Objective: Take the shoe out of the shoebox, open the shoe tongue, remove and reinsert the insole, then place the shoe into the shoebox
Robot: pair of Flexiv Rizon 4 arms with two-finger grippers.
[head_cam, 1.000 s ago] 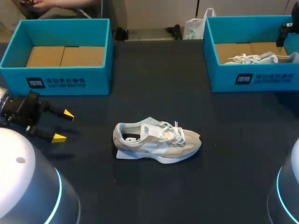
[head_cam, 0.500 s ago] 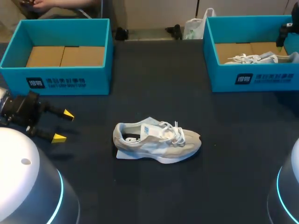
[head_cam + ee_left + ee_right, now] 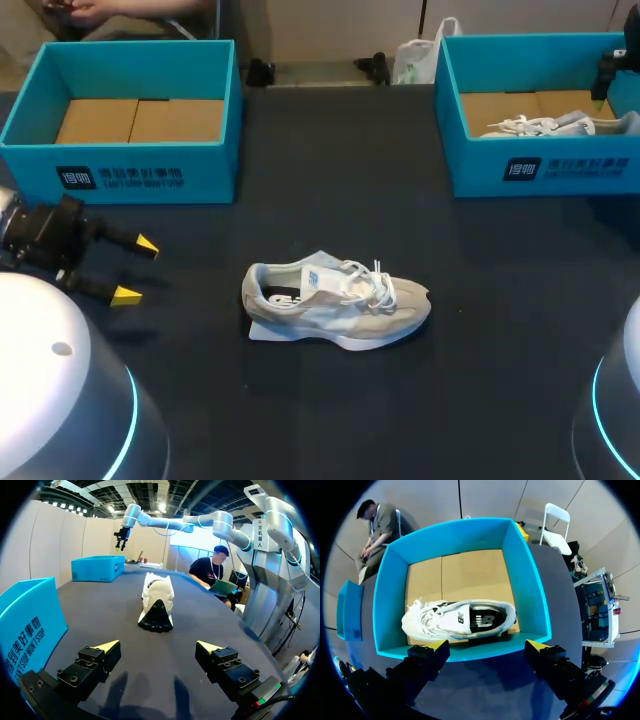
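Over the last second nothing of the task has shifted: the sneaker (image 3: 335, 300) lies in the same spot on the black table (image 3: 330, 400), and the left gripper (image 3: 137, 270) keeps its place and its spread. Only a small mark on the left arm's white housing (image 3: 62, 349) has crept sideways, which suggests a joint turning slowly while the fingers barely travel.

The left gripper (image 3: 159, 647) is released, its yellow tips wide apart with nothing between them. The sneaker (image 3: 157, 602) rests on its sole straight ahead of those fingers, well apart from them, with one narrow end and its black sole edge turned toward them. The empty shoebox (image 3: 120, 160) stands just beside this gripper.

The right gripper (image 3: 487, 646) is likewise released and holds nothing. It hangs over the near wall of the other shoebox (image 3: 530, 585), where a second sneaker (image 3: 460, 620) rests on its sole under and ahead of the fingers.

By this reading the shoe is out of its box and its tongue looks raised. Whether the insole has been handled cannot be told. The lull probably marks a gap between steps, with the left arm best placed to reach the sneaker.
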